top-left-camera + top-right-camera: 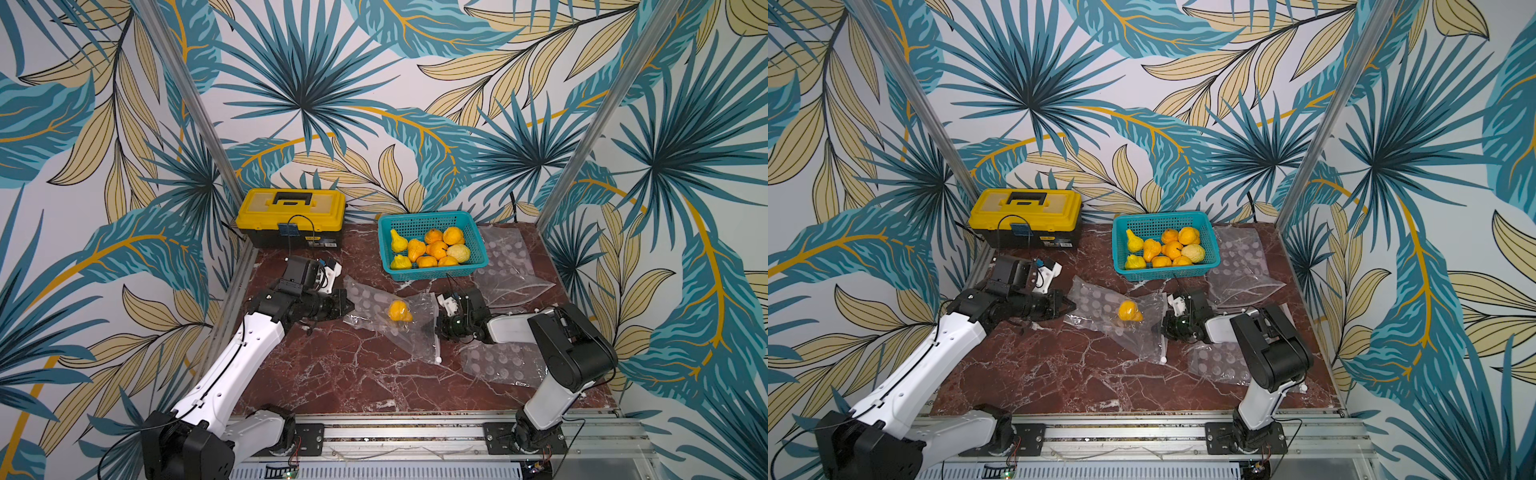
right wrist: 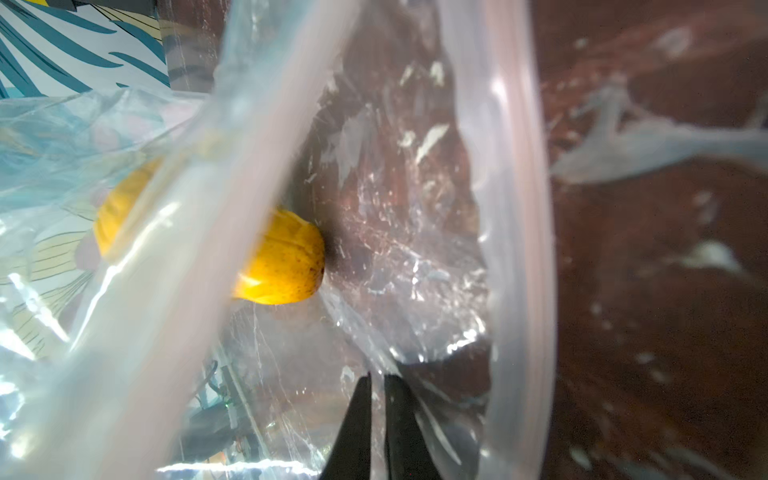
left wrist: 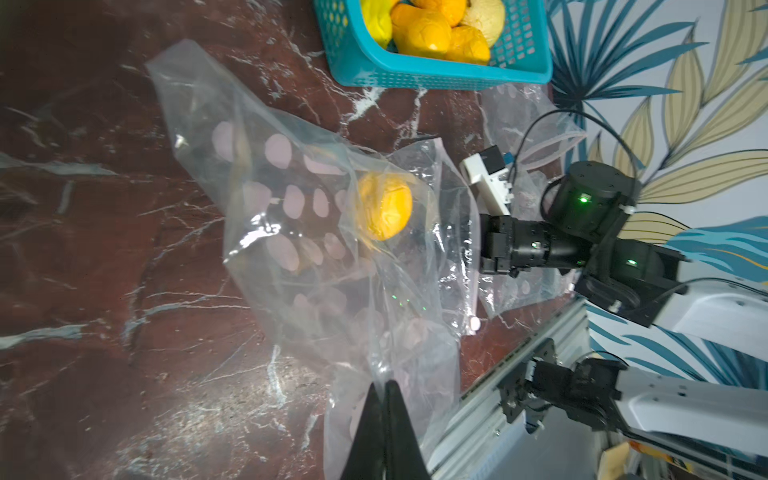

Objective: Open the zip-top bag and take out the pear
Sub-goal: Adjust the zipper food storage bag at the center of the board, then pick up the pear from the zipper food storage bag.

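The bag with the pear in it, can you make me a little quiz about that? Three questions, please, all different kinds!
1. True or false: the pear lies inside the zip-top bag.
2. Where does the other fruit sit? A. in a red bucket B. in the teal basket C. on a plate
3. Fill in the gap: the left gripper and the right gripper are both shut on the ____.

Key: 1 true; 2 B; 3 bag.
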Available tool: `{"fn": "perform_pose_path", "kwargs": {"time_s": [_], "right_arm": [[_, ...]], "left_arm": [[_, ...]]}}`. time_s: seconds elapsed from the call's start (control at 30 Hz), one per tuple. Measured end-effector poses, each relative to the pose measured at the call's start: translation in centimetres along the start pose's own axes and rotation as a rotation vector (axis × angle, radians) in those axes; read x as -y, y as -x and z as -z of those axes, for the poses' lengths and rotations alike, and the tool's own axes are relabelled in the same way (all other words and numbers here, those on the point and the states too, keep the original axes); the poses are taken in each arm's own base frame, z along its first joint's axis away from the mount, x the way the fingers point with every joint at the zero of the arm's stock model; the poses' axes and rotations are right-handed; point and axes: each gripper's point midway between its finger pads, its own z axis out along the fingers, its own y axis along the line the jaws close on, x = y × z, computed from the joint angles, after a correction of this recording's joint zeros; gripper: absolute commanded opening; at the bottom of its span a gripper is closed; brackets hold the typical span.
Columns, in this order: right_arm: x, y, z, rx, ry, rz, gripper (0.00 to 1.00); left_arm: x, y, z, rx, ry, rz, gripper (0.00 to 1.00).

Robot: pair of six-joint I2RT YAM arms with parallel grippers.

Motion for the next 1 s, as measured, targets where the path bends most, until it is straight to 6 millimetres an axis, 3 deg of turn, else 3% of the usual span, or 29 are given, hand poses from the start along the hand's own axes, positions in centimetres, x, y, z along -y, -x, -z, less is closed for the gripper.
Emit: {"fn": "perform_pose_path", "kwargs": {"time_s": [0.3, 0.43, 0.5, 0.57, 0.8, 0.9, 1.0], "right_arm": [[0.0, -0.1, 0.0, -0.006, -0.007, -0.001, 0.13], [-0.2, 0.0, 0.0, -0.013, -0.018, -0.005, 0.13], [-0.3, -0.1, -0.1, -0.016, -0.030, -0.004, 0.14], [-0.5, -0.2, -0.2, -0.020, -0.045, 0.000, 0.16], [-0.8, -1.0, 0.0, -0.042, -0.117, 0.009, 0.17], [-0.8, -1.3, 0.1, -0.047, -0.141, 0.010, 0.18], [-0.8, -1.5, 0.2, -0.053, -0.159, 0.009, 0.18]], "left_arm": [[-7.8, -3.3, -3.9, -0.124, 0.268, 0.064, 0.05], [-9.0, -3.4, -4.4, -0.145, 0.320, 0.065, 0.23], [-8.7, -2.6, -3.9, -0.120, 0.328, 0.050, 0.35], [-7.8, -0.9, -3.0, -0.067, 0.323, 0.027, 0.40], [-3.3, 4.6, 0.2, 0.106, 0.234, -0.034, 0.43], [-1.8, 5.2, 0.1, 0.121, 0.196, -0.040, 0.44], [-0.7, 4.5, -1.7, 0.084, 0.174, -0.058, 0.43]]}}
